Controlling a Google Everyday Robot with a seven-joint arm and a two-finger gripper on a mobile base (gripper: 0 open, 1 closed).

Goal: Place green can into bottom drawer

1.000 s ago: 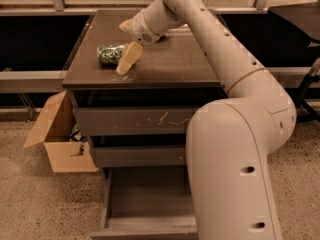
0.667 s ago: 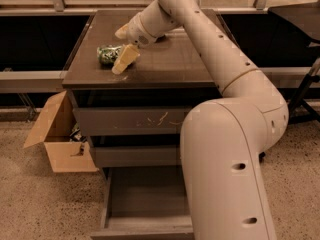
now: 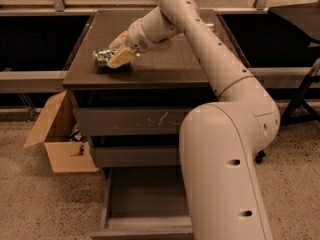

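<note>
I see the pale beige claw [image 3: 115, 54] of the arm low over the dark brown tabletop [image 3: 170, 64], close to its left edge and nearer to the front left corner than to the back one. The small shiny green metal can [image 3: 101, 57] lies on its side there, and the claw covers its right end. I cannot tell whether the claw is released or already grasping the can. Below the tabletop, the dark grey-brown bottom drawer [image 3: 145, 201] stands pulled out, and its inside is bare. The two drawers above it are closed; the upper drawer [image 3: 130, 120] has white scratches on its front. An open brown cardboard box [image 3: 62, 154] stands on the floor at the left of the cabinet.
</note>
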